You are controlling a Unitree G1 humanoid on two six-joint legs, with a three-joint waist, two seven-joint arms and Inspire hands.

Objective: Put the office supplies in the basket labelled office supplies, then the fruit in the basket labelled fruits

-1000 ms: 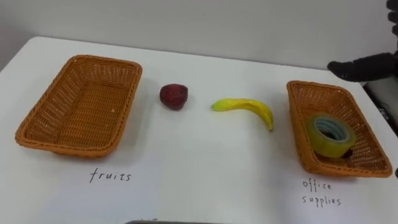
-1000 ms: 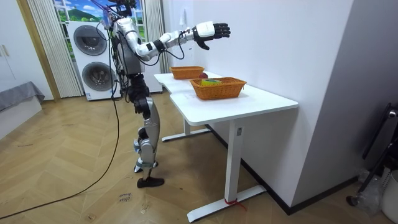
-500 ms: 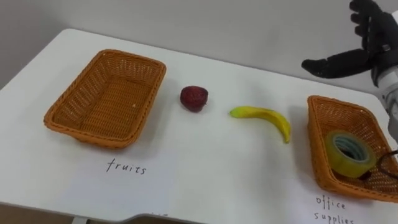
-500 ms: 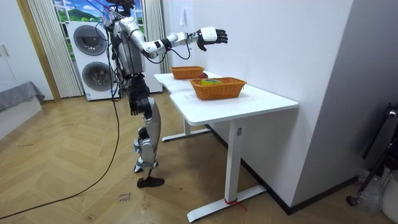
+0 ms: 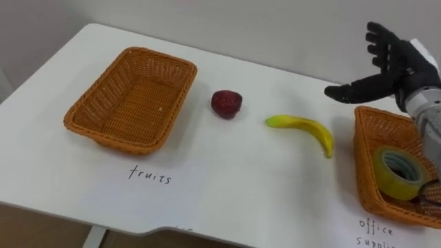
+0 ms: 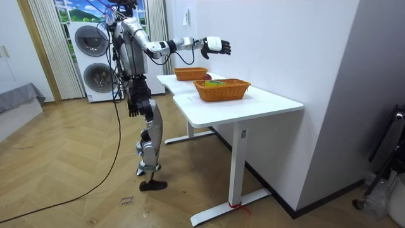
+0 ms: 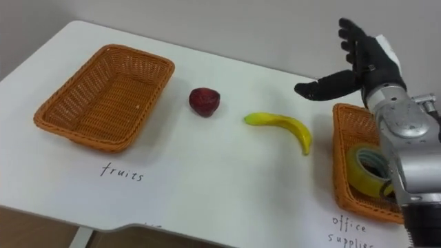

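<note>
The banana (image 5: 306, 129) lies on the table (image 5: 227, 179) towards the right edge, and a dark red fruit (image 5: 226, 102) sits to its left. Both are between the left basket (image 5: 114, 138) and the right basket (image 5: 363, 158), which holds a tape roll (image 5: 387, 184). The right hand (image 5: 394, 74) hovers above the right basket's far end, fingers spread, holding nothing. The left hand (image 6: 133, 109) hangs by the robot's hip.

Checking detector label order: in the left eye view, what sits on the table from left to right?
fruits basket → red fruit → banana → office basket, with tape inside it.
</note>
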